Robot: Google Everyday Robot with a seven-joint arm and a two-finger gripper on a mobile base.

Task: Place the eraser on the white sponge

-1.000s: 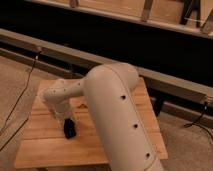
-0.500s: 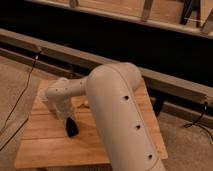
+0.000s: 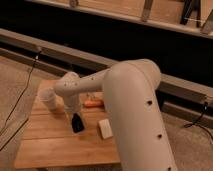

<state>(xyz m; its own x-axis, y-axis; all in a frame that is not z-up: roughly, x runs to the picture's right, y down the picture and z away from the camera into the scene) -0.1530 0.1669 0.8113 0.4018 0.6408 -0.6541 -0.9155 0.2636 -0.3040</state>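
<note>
The gripper (image 3: 76,119) is hanging just left of the white sponge (image 3: 105,128), jaws clamping shut on the eraser (image 3: 78,125), a little above the table (image 3: 50,145).

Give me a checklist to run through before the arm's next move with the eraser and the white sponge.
1. Gripper at the eraser: ok, it is holding it near the middle of the wooden table.
2. Jaws closed: ok, they look shut on the eraser.
3. Eraser lifted: ok, it seems to be off the boards.
4. White sponge top free: ok, nothing lies on it.
5. Path to the sponge: ok, bare wood separates it from the eraser; the orange object and the white cup sit farther back, off that line.
6. Grip firm enough to carry: cannot tell.
</note>
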